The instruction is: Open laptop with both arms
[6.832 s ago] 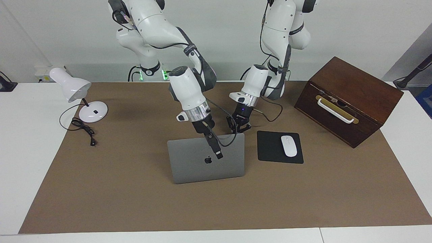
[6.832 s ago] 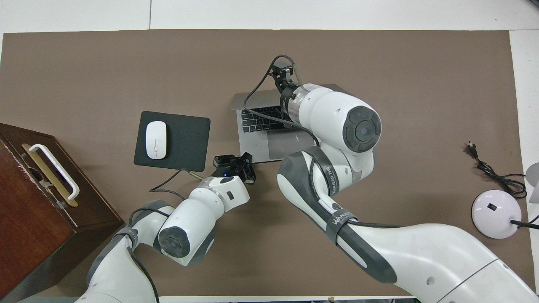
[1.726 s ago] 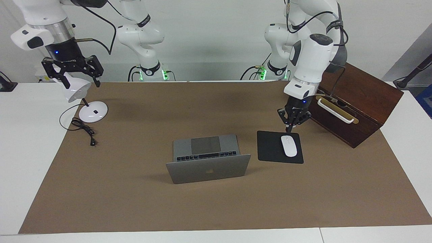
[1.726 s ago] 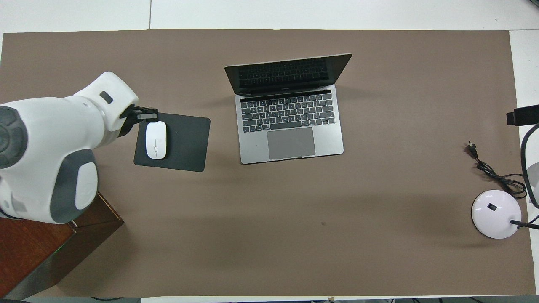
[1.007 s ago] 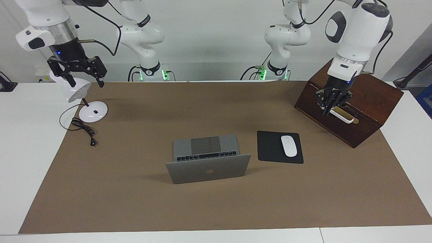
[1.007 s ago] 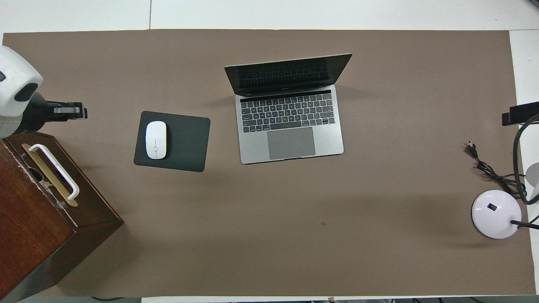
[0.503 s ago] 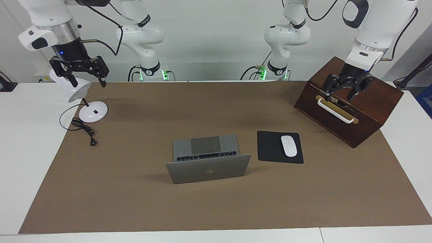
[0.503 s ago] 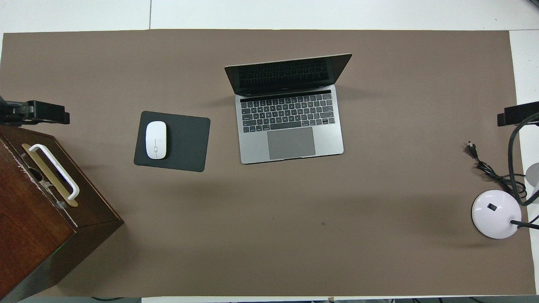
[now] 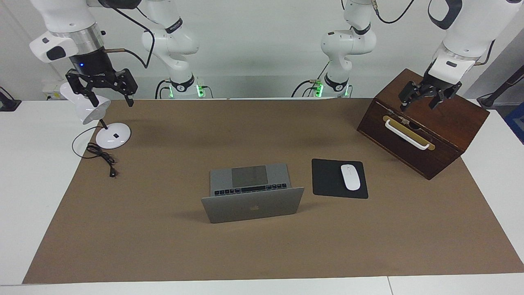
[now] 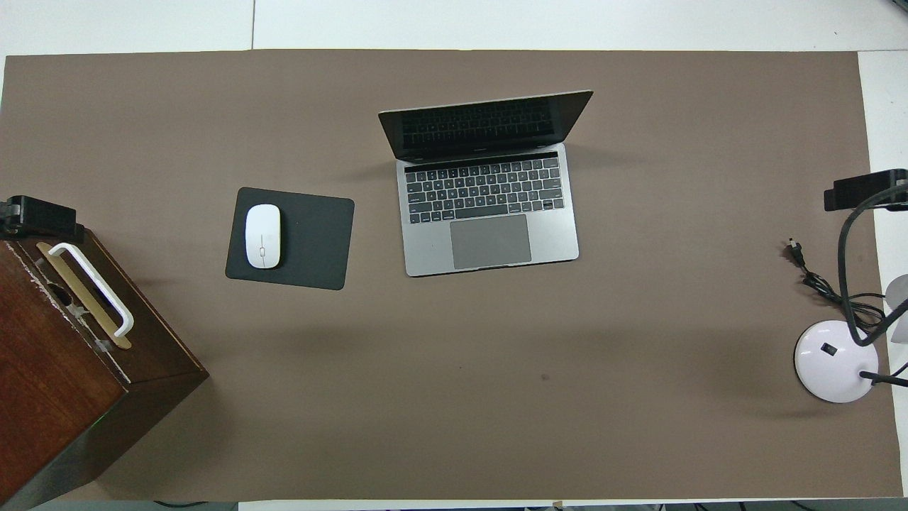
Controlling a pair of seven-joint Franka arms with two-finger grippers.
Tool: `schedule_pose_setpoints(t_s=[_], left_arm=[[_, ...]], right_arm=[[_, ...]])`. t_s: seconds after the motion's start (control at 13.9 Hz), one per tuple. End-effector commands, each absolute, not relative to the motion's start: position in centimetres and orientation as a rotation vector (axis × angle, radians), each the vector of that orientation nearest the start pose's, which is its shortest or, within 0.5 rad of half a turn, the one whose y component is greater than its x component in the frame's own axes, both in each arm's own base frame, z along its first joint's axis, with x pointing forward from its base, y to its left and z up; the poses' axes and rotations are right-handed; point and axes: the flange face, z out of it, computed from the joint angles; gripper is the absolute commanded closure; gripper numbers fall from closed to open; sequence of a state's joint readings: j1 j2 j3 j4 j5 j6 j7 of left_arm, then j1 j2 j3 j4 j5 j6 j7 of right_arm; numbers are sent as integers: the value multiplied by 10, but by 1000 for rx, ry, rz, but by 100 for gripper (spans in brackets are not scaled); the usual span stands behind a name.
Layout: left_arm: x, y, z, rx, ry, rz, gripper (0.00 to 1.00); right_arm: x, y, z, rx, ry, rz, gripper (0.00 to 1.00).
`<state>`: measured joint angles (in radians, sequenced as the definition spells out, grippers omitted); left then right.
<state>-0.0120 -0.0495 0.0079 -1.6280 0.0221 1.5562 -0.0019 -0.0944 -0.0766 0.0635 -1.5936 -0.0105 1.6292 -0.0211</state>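
The silver-grey laptop (image 9: 251, 196) (image 10: 489, 206) stands open in the middle of the brown mat, its lid raised with the logo facing away from the robots and its dark keys and trackpad showing. No gripper touches it. My left gripper (image 9: 419, 103) hangs open and empty over the wooden box (image 9: 425, 119); one of its fingers (image 10: 42, 216) shows at the overhead view's edge. My right gripper (image 9: 110, 98) hangs open and empty over the white lamp (image 9: 92, 108).
A black mouse pad (image 9: 327, 178) with a white mouse (image 9: 350, 177) lies beside the laptop toward the left arm's end. The box (image 10: 64, 355) has a white handle (image 9: 407, 134). The lamp's base (image 10: 835, 360) and cable (image 9: 100, 157) lie at the right arm's end.
My left gripper has opened and risen from beside the laptop to over the box's top. My right gripper moved from over the laptop to over the lamp. The laptop has not moved.
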Motion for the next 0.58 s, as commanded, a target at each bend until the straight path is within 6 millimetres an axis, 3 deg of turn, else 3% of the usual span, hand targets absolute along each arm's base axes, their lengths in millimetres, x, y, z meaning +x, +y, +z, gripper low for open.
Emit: schedule_pose_setpoints(t_s=[0.0,0.5], left_arm=[[539,-2,628,-3113,35,48,0],[538,-3,627,-3114,42,55,0]], right_arm=[[536,-15,662,-3143,43,-193,0],[540,-14,656,-3138,60,-183,0]])
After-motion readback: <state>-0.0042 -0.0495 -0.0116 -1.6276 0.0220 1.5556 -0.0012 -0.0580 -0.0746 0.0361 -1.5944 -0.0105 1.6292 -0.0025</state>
